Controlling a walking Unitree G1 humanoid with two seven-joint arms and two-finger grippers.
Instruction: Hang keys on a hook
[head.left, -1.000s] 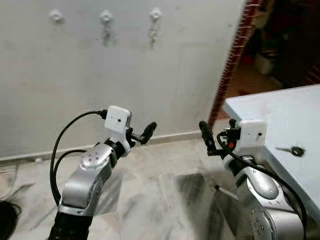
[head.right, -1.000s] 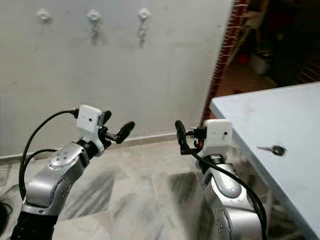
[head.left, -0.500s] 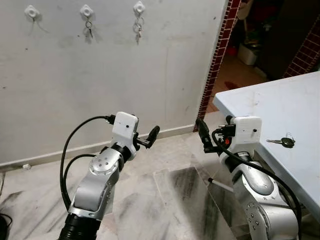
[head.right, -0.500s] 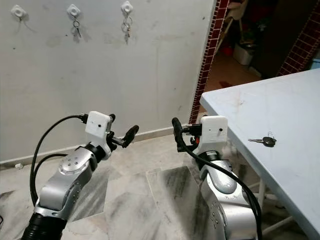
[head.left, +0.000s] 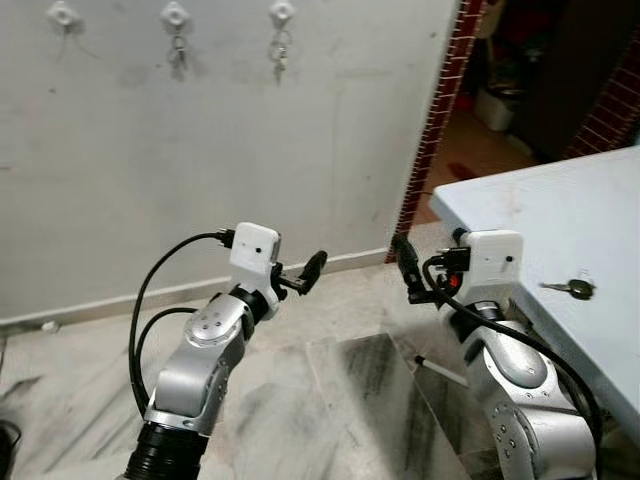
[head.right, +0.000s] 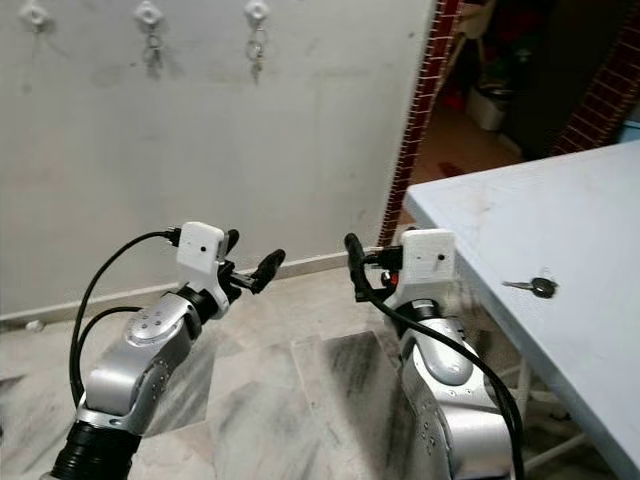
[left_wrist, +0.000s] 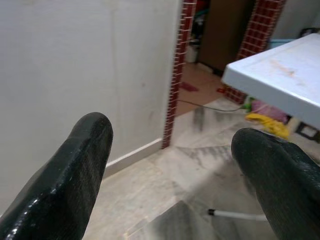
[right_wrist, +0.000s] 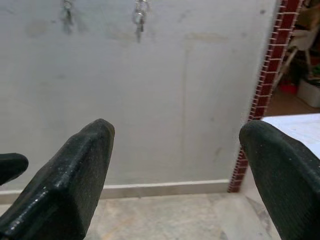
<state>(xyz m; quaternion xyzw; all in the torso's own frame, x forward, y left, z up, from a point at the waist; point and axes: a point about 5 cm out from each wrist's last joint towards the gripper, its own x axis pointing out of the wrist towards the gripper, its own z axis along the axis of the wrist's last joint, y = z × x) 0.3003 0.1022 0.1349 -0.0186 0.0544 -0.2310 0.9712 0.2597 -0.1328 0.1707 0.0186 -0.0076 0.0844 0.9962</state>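
A key with a dark head (head.left: 572, 289) lies on the light blue table (head.left: 520, 210) at my right. High on the white wall are three white hooks: the left hook (head.left: 62, 14) is bare, the middle hook (head.left: 175, 15) and the right hook (head.left: 281, 12) each carry keys (right_wrist: 139, 15). My left gripper (head.left: 300, 275) is raised over the floor, open and holding nothing. My right gripper (head.left: 408, 270) is held up beside the table's corner, also open and holding nothing, well left of the key.
Marble floor (head.left: 330, 400) lies below both arms. A red brick doorway edge (head.left: 440, 110) stands between wall and table, with a dim room behind. A white rod (left_wrist: 235, 215) lies on the floor.
The camera has swung, so the hooks and table have shifted in the picture. Both arms keep the same raised pose and the key stays put on the table.
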